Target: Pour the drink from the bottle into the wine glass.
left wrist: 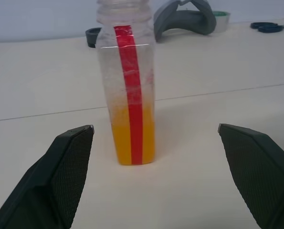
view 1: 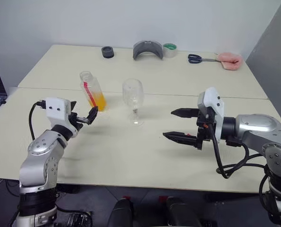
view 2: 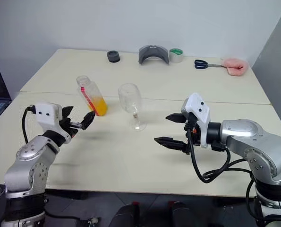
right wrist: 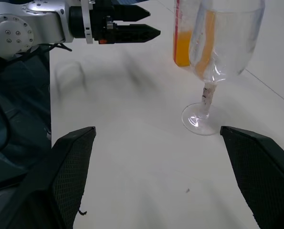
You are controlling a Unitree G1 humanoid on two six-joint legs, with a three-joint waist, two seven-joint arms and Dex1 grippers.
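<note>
Behind wine glass (right wrist: 217, 52): bottle (right wrist: 185, 36), partly hidden

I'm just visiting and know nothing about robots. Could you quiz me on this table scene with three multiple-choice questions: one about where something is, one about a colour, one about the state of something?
1. Where does the bottle stand relative to the wine glass?
A. On the robot's left of it
B. On the robot's right of it
C. Lying under it

2. What colour is the stripe on the bottle?
A. Blue
B. Red
C. Green

3. What state is the left gripper in?
A. Shut on the bottle
B. Shut on the wine glass
C. Open, holding nothing

Answers: 1 A, in the head views the bottle stands on the left side of the glass. 2 B, the left wrist view shows a red vertical stripe over the orange drink. 3 C, its two fingers stand wide apart with the bottle ahead of them, untouched.
</note>
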